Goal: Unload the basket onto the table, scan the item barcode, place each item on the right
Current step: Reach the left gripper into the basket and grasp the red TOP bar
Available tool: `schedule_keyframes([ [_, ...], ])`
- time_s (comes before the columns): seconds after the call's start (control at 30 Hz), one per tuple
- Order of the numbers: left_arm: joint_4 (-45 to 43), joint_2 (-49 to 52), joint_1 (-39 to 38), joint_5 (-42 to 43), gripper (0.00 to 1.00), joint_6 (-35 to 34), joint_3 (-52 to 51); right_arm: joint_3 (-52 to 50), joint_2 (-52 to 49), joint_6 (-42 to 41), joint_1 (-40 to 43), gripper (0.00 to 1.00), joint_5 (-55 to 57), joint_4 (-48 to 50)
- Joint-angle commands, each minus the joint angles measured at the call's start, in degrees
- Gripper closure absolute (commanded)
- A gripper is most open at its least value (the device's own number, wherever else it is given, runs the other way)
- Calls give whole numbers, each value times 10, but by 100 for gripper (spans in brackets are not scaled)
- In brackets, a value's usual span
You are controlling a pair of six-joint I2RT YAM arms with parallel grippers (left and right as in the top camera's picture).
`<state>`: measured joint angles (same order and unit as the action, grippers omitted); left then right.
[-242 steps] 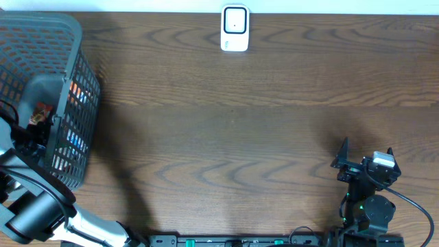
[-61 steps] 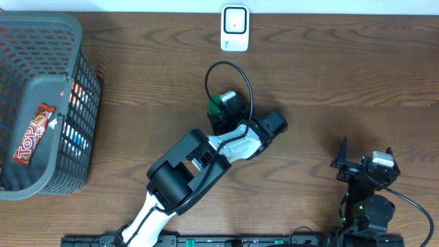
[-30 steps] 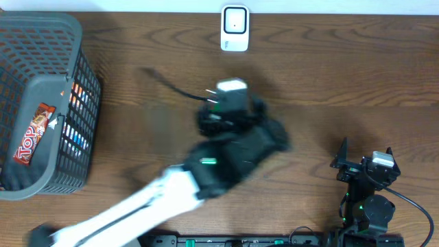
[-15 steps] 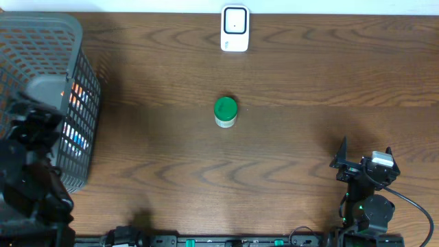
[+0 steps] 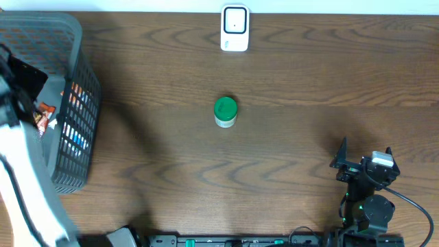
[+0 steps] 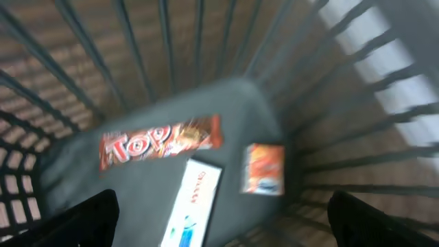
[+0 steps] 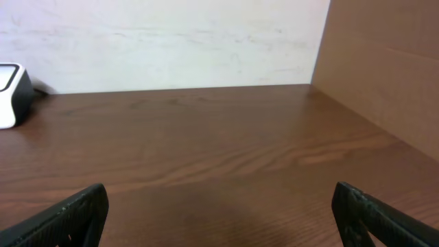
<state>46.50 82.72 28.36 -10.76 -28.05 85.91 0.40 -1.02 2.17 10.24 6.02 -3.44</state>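
A small jar with a green lid (image 5: 225, 111) stands alone in the middle of the table. The white barcode scanner (image 5: 234, 28) sits at the back edge, and its corner shows in the right wrist view as scanner (image 7: 9, 86). My left gripper (image 6: 219, 233) hangs open above the inside of the grey basket (image 6: 137, 41), holding nothing. Below it lie a red Top bar (image 6: 161, 142), a white box (image 6: 192, 202) and an orange packet (image 6: 264, 168). My right gripper (image 7: 219, 219) rests open and empty at the front right.
The grey wire basket (image 5: 75, 103) fills the left end of the table, with my blurred left arm (image 5: 24, 178) reaching over it. A brown board (image 7: 384, 62) stands to the right of the right gripper (image 5: 363, 161).
My left arm has let go of the green-lidded jar in the middle of the table and swung left over the basket. The right arm has not moved.
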Motion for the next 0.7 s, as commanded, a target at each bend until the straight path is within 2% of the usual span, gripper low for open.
schedule_keyframes([
  [0.0, 9, 65, 24, 22, 3, -31, 28, -1, 2, 7, -6, 1, 1, -2],
  [0.2, 23, 163, 46, 22, 3, -215, 28, -1, 2, 7, -6, 1, 1, -2],
  [0.3, 22, 203, 47, 22, 3, -270, 28, -1, 2, 7, -6, 1, 1, -2],
  [0.5, 16, 282, 47, 22, 3, -339, 27, -1, 2, 7, -6, 1, 1, -2],
  [0.67, -21, 328, 52, 22, 3, -342, 27, -1, 2, 7, -6, 1, 1, -2],
])
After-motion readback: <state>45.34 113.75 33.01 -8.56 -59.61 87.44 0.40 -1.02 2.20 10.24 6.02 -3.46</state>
